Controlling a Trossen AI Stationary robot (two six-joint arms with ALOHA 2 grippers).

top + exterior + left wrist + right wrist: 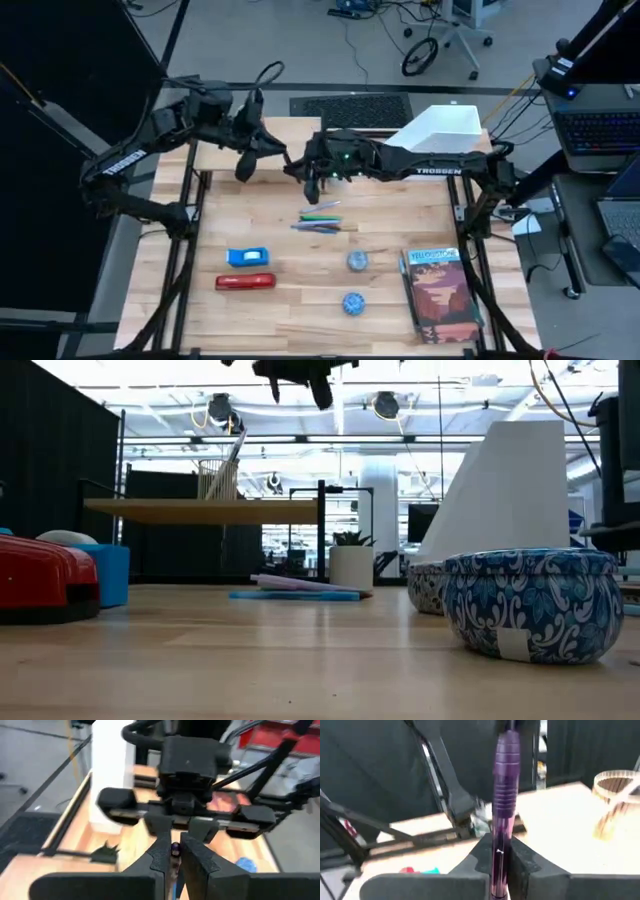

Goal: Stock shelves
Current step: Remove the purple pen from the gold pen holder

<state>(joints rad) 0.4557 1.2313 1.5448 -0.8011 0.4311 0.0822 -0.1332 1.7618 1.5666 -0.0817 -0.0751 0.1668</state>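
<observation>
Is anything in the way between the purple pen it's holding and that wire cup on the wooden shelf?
Possibly the left gripper: it hangs near the shelf, beside the right gripper clamping the purple pen. From the right wrist view, the wire cup itself shows unblocked.

Crowded at the table's far edge: left gripper (247, 165) and right gripper (312, 183), clamped on a purple pen (503, 805), close together in front of the plank shelf (205, 510). White file holder (440, 130) blocking the far right corner. Pens (322, 220) mid-table, two blue tins (354, 281) nearer (well apart from the book (440, 295)), stapler (245, 282) and blue box (248, 257) left. Open wood between these.
</observation>
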